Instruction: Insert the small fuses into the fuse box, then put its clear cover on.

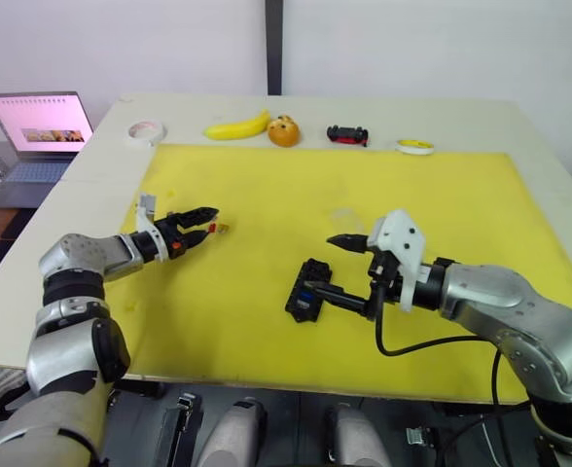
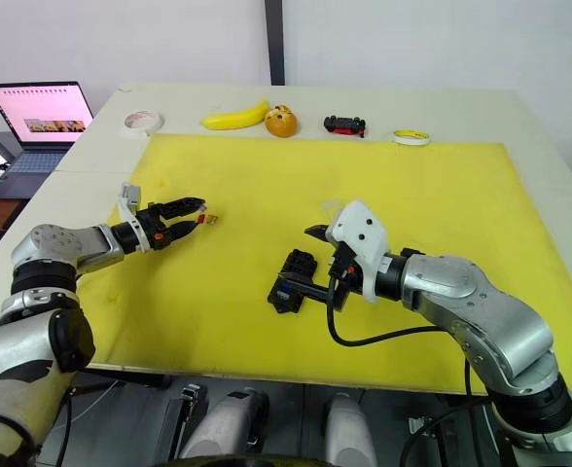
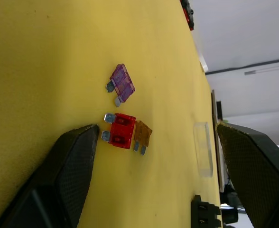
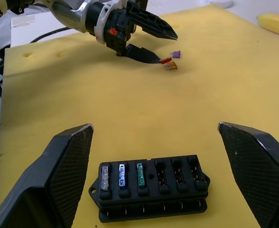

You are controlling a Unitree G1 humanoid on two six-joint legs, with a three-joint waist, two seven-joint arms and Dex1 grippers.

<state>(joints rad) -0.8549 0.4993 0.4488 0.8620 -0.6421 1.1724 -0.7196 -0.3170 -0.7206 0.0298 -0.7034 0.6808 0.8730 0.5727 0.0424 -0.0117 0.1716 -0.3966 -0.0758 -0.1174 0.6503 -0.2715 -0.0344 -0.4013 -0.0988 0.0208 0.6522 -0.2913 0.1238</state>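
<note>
Jaws of the left gripper (image 3: 149, 156) stand apart around the small red plastic blade fuse (image 3: 120, 129), touching the orange one (image 3: 143, 134); closing could drag both. Right gripper (image 4: 153, 156), apart, straddles the black oblong fuse box (image 4: 151, 187).

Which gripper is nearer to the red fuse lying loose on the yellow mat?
Left. The left gripper is open, its lower finger almost at the red fuse. The right gripper, also open, is across the mat at the fuse box.

I see translucent plastic fuses (image 3: 122, 127) with shiny metal blades, lying on a matt, foamy yellow mat (image 3: 44, 71).
</note>
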